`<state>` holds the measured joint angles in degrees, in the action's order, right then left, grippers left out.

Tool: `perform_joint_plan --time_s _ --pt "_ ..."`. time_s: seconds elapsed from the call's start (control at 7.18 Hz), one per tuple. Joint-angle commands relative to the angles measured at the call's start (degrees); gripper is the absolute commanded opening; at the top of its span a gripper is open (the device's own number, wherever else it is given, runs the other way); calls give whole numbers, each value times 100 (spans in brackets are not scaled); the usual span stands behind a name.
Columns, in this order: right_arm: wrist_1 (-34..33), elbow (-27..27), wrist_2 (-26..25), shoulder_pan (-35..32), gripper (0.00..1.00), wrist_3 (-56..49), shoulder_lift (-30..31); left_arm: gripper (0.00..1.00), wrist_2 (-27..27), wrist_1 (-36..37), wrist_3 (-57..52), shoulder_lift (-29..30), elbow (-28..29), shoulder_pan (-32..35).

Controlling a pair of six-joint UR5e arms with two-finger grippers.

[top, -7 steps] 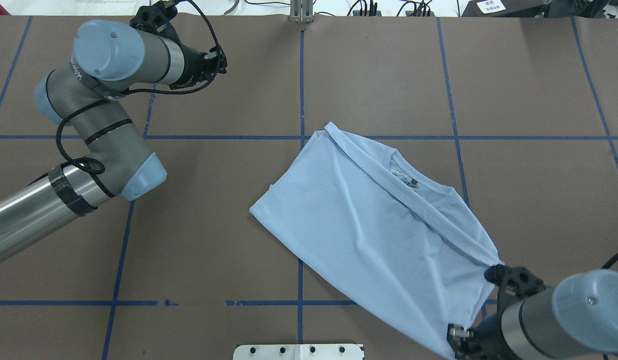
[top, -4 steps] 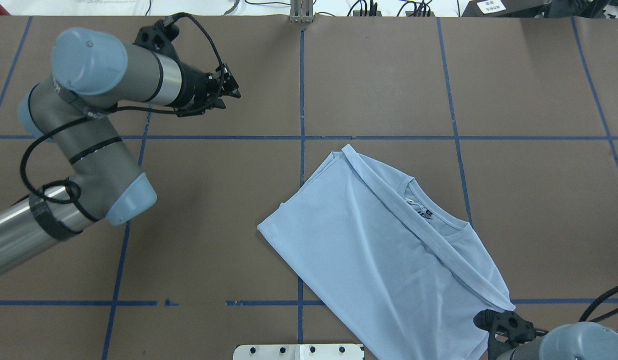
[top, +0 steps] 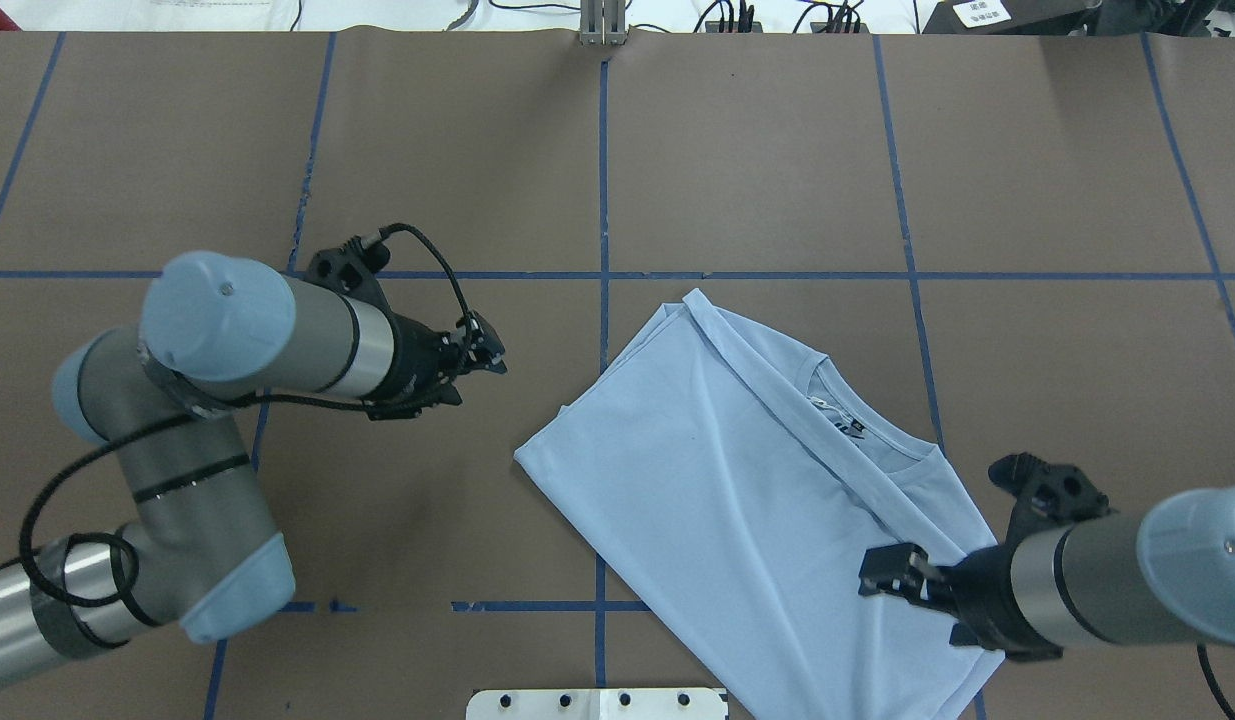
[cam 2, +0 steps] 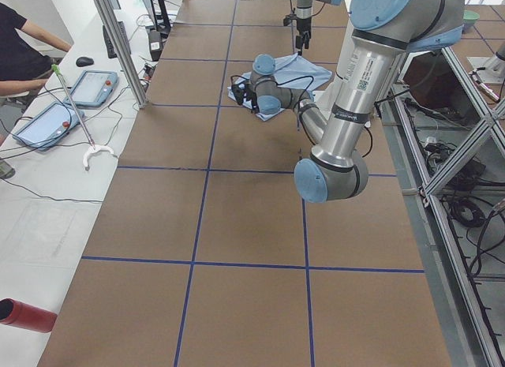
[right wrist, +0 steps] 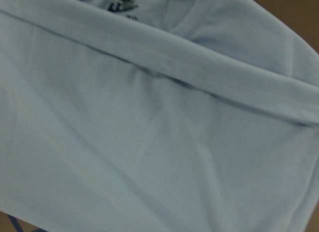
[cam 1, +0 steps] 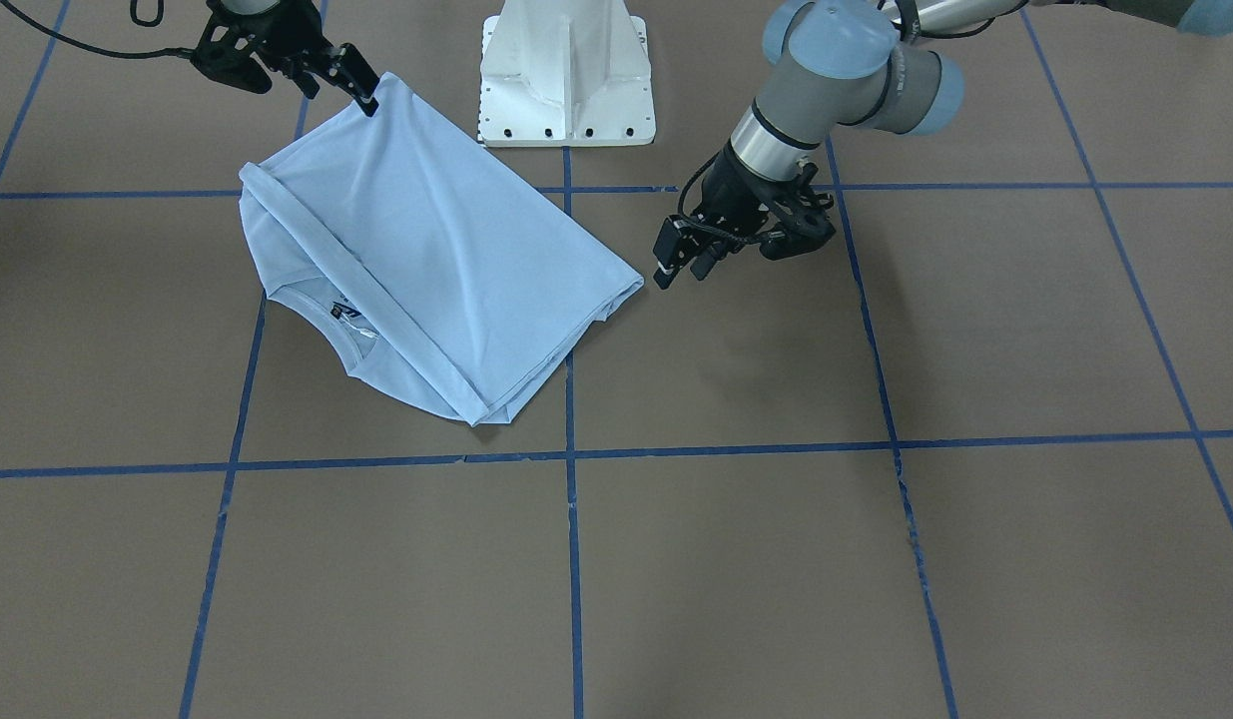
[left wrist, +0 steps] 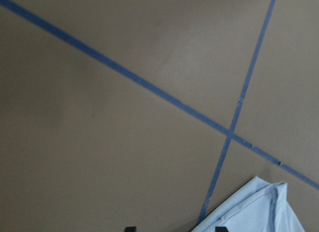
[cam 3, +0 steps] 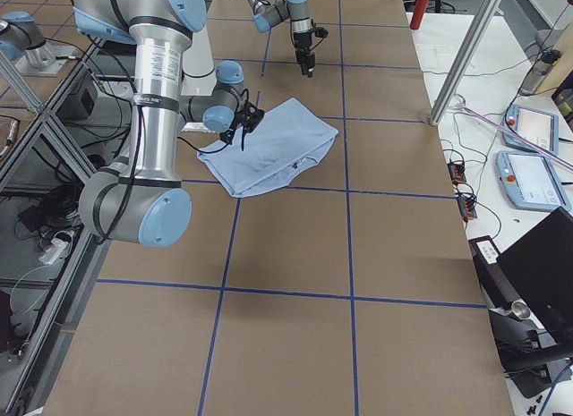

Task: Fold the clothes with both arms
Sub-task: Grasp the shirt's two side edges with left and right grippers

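The light blue T-shirt lies folded and flat on the brown table, also in the front view. Its collar with the dark label faces the far right. My left gripper is open and empty, hovering just left of the shirt's left corner; the shirt's far corner shows in the left wrist view. In the front view this gripper is beside the left corner. My right gripper hovers over the shirt's near right part, jaws apart, holding nothing. The right wrist view is filled with the shirt's cloth.
The white pedestal base stands at the robot's edge of the table, right next to the shirt. Blue tape lines cross the brown table. Tablets and cables lie on a side bench beyond the far edge.
My left arm has swung from the far left corner down to the shirt's left corner. My right gripper has let go of the shirt's corner and moved over the shirt, which slid nearer.
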<state>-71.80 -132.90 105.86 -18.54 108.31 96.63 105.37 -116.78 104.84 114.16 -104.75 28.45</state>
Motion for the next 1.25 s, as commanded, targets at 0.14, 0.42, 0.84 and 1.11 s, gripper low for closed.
perform_joint_plan --time_s 0.14,0.42,0.84,1.11 --pt "-10 809 40 -1036 100 -617 -803 65 -719 191 186 369 550 -745" --pt "-10 827 40 -1037 100 -653 -803 64 -728 182 125 396 683 -745" --pt "-10 836 40 -1046 100 -653 -803 33 -719 199 177 441 702 -745" --pt "-10 853 40 -1037 100 -653 -812 0 -728 322 169 432 728 -727"
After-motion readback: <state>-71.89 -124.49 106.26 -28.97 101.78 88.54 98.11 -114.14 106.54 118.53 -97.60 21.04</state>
